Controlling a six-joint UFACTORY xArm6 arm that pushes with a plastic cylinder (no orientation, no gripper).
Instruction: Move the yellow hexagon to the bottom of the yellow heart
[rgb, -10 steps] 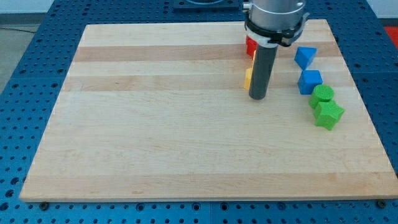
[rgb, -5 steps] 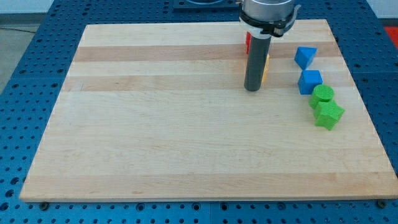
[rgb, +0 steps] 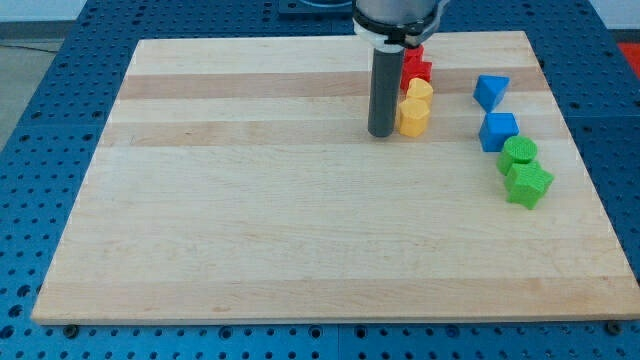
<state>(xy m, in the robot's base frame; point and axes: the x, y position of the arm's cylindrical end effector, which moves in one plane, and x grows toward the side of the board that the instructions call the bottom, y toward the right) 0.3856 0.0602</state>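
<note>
The yellow hexagon (rgb: 412, 116) lies on the wooden board (rgb: 300, 200) in the upper right part of the view. The yellow heart (rgb: 419, 91) lies just above it, touching or nearly touching. My tip (rgb: 381, 133) rests on the board just left of the yellow hexagon, very close to its left side. The rod rises from there toward the view's top.
Red blocks (rgb: 415, 66) sit above the yellow heart, partly behind the rod. At the right, a blue triangle-like block (rgb: 490, 91), a blue cube (rgb: 498, 131), a green round block (rgb: 519, 152) and a green star-like block (rgb: 527, 184) run downward.
My tip has moved left, from in front of the yellow blocks to their left side. The yellow hexagon and yellow heart, hidden before, now show in full.
</note>
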